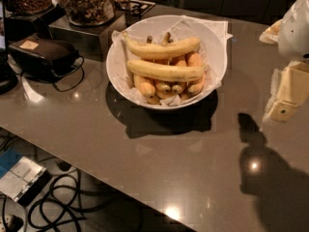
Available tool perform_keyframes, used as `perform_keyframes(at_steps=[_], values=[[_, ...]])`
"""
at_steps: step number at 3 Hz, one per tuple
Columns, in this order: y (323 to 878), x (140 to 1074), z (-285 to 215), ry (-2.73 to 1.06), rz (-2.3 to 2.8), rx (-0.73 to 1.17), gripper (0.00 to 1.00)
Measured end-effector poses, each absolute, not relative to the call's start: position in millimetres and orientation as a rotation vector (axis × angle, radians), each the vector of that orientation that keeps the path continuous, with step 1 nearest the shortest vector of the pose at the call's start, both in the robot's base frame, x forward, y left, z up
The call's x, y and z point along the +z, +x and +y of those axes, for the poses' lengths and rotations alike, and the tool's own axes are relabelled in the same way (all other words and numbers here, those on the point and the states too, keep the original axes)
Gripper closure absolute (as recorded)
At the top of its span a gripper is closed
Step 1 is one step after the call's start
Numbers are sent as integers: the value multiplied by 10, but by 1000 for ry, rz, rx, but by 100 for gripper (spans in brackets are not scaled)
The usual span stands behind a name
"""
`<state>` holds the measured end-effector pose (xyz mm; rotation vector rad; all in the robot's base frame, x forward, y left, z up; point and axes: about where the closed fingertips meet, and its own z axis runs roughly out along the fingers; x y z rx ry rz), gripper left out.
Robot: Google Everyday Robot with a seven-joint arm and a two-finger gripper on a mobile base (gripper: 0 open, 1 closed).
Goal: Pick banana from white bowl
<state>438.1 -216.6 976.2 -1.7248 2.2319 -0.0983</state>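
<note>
The white bowl (120, 66) stands on the brown table, back centre, lined with white paper. Across its middle lies the banana (164, 71), long, pale yellow and nearly straight. A more curved long banana (161, 49) lies just behind it. Several short orange-yellow bananas (166, 85) lie under them. My gripper (284, 103) hangs at the right edge of the view, well to the right of the bowl and above the table. It holds nothing that I can see. Its shadow falls on the table below it.
Glass jars of dark snacks (89, 4) stand on a metal box (79, 33) at the back left. A black device with a cable (43, 54) lies left of the bowl. The table's front edge runs diagonally at lower left, with cables (63, 202) on the floor.
</note>
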Motion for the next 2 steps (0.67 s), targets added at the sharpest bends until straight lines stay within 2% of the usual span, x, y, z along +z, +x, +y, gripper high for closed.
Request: perform_keyframes(at_steps=[2], values=[[4460, 9915, -1826, -1812, 2214, -75, 0]])
